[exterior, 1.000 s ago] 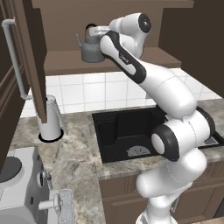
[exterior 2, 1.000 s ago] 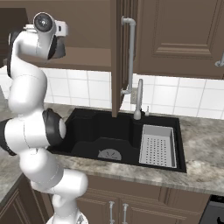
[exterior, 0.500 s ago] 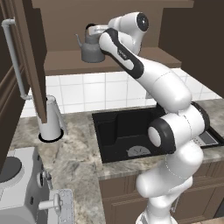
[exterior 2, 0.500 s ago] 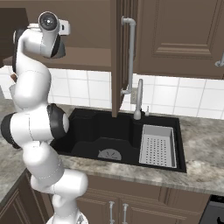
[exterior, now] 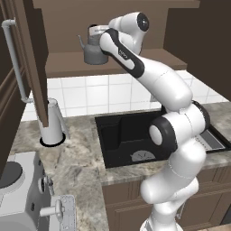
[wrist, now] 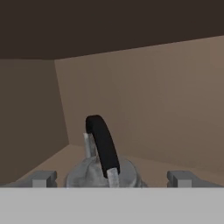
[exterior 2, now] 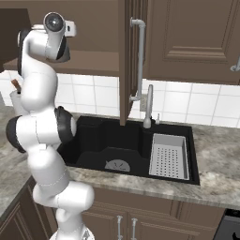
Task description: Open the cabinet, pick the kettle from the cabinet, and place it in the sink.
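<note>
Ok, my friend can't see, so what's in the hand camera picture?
A grey kettle with a black arched handle sits on a brown cabinet shelf, right in front of the camera. The robot's jaws stand wide open, one on each side of it.

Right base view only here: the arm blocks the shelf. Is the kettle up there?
Observer: Yes. The left base view shows the kettle standing on the cabinet shelf, spout pointing left.
Operator: Pincer on it yet?
Observer: No. In the hand view the pincer is open, one finger on each side of the kettle, the arched handle between them.
Operator: Sink free?
Observer: The left base view shows only the drain in the sink basin.
</note>
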